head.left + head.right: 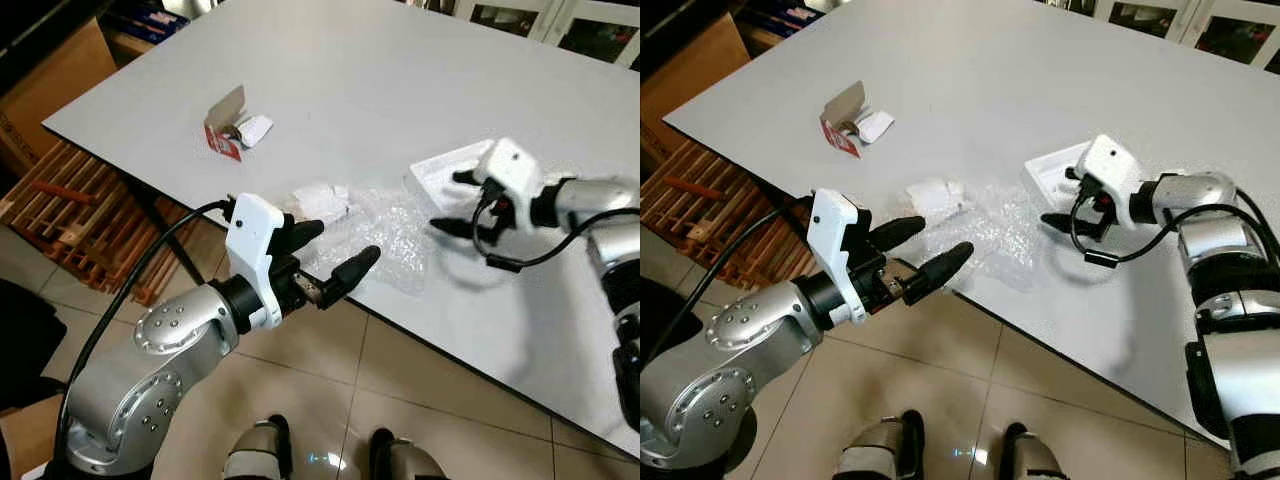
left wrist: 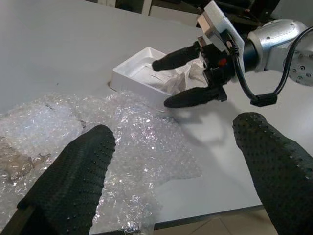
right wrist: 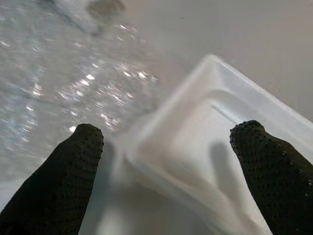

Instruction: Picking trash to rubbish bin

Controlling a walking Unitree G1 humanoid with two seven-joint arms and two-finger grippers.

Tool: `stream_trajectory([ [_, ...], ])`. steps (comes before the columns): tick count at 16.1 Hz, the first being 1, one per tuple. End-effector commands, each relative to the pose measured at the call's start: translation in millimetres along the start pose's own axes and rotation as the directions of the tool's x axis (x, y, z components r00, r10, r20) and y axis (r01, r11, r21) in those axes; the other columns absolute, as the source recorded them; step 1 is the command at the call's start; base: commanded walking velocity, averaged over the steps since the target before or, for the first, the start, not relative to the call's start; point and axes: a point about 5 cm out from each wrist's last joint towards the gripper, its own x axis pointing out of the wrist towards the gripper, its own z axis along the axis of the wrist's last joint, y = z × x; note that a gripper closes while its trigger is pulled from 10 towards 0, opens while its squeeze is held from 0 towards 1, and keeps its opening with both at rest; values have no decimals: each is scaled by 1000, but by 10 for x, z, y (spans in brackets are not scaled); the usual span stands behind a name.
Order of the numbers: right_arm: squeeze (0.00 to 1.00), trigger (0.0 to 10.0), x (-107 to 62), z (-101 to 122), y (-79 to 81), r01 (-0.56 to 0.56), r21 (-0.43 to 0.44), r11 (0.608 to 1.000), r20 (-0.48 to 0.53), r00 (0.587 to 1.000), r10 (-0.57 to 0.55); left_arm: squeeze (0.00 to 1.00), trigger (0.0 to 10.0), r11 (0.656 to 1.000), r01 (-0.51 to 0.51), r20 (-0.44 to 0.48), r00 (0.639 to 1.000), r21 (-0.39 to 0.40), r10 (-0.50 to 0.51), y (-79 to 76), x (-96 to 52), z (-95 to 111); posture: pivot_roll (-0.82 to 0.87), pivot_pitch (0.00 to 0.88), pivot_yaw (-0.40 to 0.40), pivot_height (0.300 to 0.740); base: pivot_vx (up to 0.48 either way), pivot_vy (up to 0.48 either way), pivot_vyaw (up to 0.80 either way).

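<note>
A sheet of clear bubble wrap lies at the near edge of the white table, with a crumpled white paper at its left end. A white foam tray sits just right of it. A torn cardboard wrapper with red print lies farther left. My left gripper is open, hovering at the table edge beside the bubble wrap. My right gripper is open over the tray, one finger on each side of its near corner.
A wooden slatted rack and a cardboard box stand on the floor to the left of the table. Tiled floor lies below the table edge, with my feet on it.
</note>
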Motion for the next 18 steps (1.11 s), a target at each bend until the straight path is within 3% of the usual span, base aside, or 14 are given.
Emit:
stream_trajectory([
  [1, 0, 10000, -22, -35, -13, 8, -18, 1000, -33, 999, -8, 0, 10000, 1000, 17, -12, 1000, -7, -17, -41, -1, -15, 165, 248, 37, 740, 0, 0, 0],
  [6, 0, 10000, -74, -94, -66, 39, -46, 998, -97, 994, -44, 0, 10000, 1000, 18, -16, 1000, -14, -18, -59, -4, -22, 163, 259, 34, 740, 0, 0, 0],
  [8, 0, 10000, -90, -182, -28, 5, -28, 1000, -133, 991, -9, 0, 10000, 1000, 19, -17, 1000, -16, -19, -64, 0, -27, 160, 261, 33, 740, 0, 0, 0],
  [9, 0, 8667, -90, -206, -13, -5, -20, 1000, -139, 990, 2, 0, 10000, 1000, 19, -18, 1000, -16, -20, -63, 1, -27, 160, 261, 33, 740, 0, 0, 0],
  [10, 0, 4706, -79, -232, 14, -21, -9, 1000, -141, 990, 20, 0, 10000, 1000, 20, -18, 1000, -16, -20, -60, 2, -26, 160, 261, 33, 740, 0, 0, 0],
  [11, 0, 1686, -72, -246, 32, -31, 0, 1000, -138, 990, 31, 0, 10000, 1000, 19, -18, 1000, -16, -20, -61, 1, -26, 163, 261, 33, 740, 0, 0, 0],
  [12, 0, 1176, -66, -254, 44, -38, 5, 999, -134, 990, 38, 0, 10000, 1000, 19, -19, 1000, -16, -20, -61, 0, -26, 163, 261, 33, 740, 0, 0, 0],
  [13, 0, 0, -45, -260, 70, -51, 10, 999, -123, 991, 52, 0, 10000, 1000, 19, -21, 1000, -15, -20, -60, -4, -25, 163, 261, 33, 740, 0, 0, 0],
  [18, 0, 0, -39, -251, 87, -68, 24, 997, -96, 993, 70, 0, 10000, 1000, 23, -24, 999, -11, -23, -56, -2, -26, 166, 248, 40, 740, 0, 0, 0],
])
